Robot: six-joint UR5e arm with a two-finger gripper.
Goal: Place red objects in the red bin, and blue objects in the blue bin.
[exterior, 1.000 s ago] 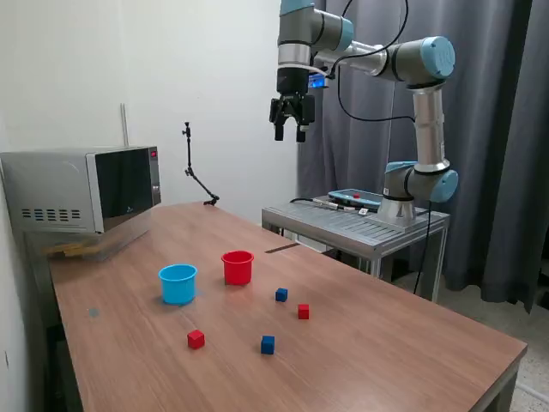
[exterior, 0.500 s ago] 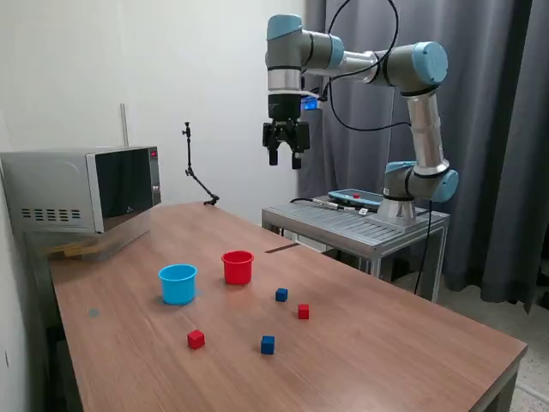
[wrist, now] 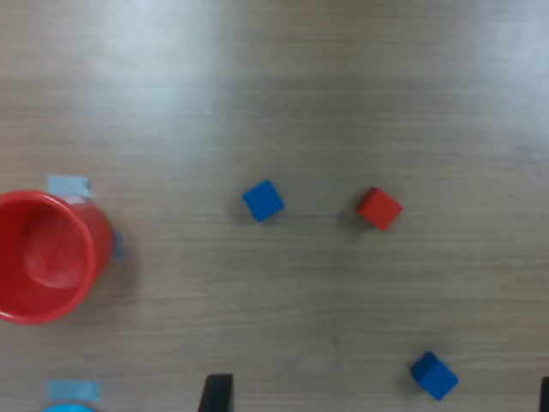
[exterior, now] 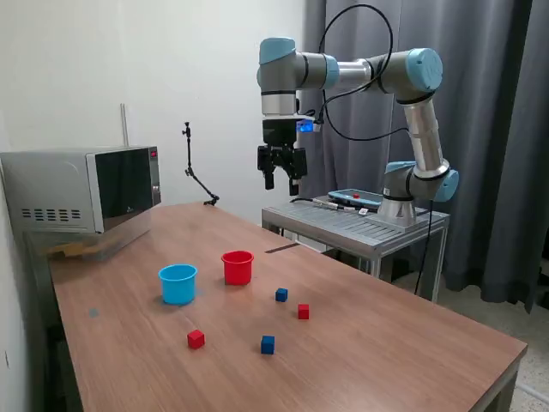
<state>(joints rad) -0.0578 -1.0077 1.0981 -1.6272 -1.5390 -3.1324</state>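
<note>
1. Exterior view: the gripper (exterior: 280, 179) hangs high over the table (exterior: 403, 335), holding nothing; its fingers stand wide apart. The red cup (exterior: 238, 267) and light blue cup (exterior: 177, 283) sit side by side. Two blue cubes (exterior: 281, 294) (exterior: 268, 344) and two red cubes (exterior: 303, 311) (exterior: 196, 339) lie loose, toward 6 o'clock from the gripper.

2. Wrist view: one blue cube (wrist: 262, 200) lies near the centre, a red cube (wrist: 378, 209) at its 3 o'clock, the red cup (wrist: 47, 254) toward 9. Likely the gripper must descend almost straight down.
</note>
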